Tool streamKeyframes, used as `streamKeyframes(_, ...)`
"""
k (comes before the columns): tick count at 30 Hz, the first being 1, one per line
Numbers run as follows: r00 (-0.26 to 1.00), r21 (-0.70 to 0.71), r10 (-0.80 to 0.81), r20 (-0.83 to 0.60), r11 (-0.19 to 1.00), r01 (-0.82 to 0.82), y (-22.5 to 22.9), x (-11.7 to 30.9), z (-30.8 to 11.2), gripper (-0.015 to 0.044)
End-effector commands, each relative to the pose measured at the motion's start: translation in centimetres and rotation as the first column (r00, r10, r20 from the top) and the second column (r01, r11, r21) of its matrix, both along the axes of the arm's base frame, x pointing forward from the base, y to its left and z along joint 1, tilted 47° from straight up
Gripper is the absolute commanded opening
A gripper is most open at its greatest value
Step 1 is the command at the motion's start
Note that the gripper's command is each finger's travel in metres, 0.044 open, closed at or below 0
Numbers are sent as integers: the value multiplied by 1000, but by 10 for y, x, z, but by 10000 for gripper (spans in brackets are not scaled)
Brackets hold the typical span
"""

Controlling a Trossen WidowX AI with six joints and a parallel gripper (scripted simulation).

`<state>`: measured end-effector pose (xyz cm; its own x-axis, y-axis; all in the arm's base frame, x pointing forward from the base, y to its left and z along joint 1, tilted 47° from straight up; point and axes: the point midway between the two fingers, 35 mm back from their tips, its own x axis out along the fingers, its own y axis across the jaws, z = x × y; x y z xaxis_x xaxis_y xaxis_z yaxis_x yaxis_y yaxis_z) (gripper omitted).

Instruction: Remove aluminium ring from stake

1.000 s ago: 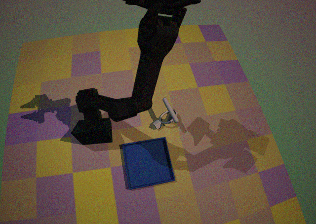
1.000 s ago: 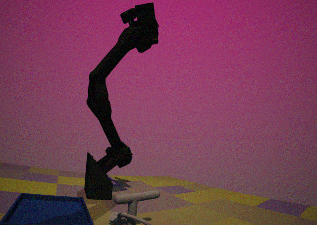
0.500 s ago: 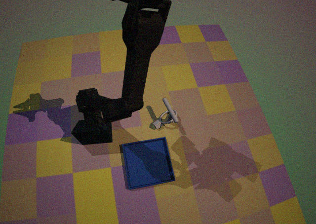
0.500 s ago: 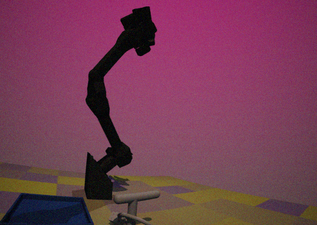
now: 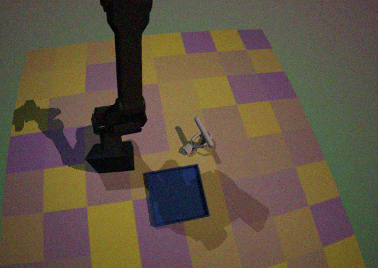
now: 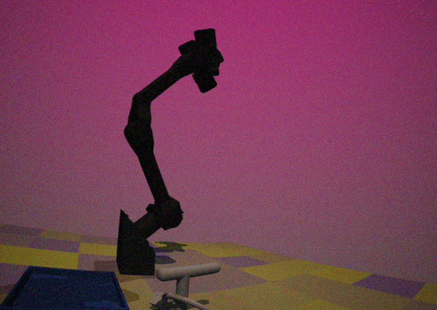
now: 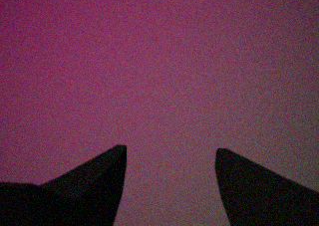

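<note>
Jaws partway spread, nothing betw. them; wrist view has only backdrop past the tips. Arm point(image 5: 129, 61) point(image 6: 153, 173) reared up high, well apart from the work.

Ring point(image 5: 194, 138) point(image 6: 188, 300) around foot of stake point(image 6: 182, 286), under cross-bar point(image 5: 203, 131) point(image 6: 188, 271); tab point(image 5: 188, 149) point(image 6: 157, 299) sticks out on the tray side. Blue tray point(image 5: 204, 195) point(image 6: 72, 270) near it, nothing in it.

Risks, my guess:
- Bar longer than ring is wide, prob. Straight lift w/ ring level -> snags on both bar ends. Needs tilt, one end through first, then the other.
- Tab small; off-centre pinch -> ring swivels or slips when tilted.
- Jaws at present width might land on tab instead of straddling it; open wider before descent.
- Low approach could knock bar w/ a finger or the wrist.
- Tray wall close by: if carried too low, ring clips rim; let go too early -> ends up leaning on wall, not flat.

Surface: tabletop point(image 5: 111, 231) point(image 6: 38, 255) patchwork of yellow, mauve & dull orange squares, grainy. Dark arm shadows across it, some by the tray; edges of things harder to read there.

Room: dim. Magenta backdrop in ext. view, fading greyer low down; greenish-grey beyond tabletop edges from top. No furniture seen.
</note>
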<state>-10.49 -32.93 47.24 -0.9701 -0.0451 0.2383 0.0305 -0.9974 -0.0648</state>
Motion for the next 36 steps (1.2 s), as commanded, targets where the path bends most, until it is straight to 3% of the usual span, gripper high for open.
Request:
streamKeyframes(1,999,-15,-48,-6,999,48,23,-13,13,200)
streamKeyframes(12,986,-30,-167,-11,986,167,72,-41,35,200)
streamKeyframes(36,857,-77,-516,-6,854,514,242,-71,79,200)
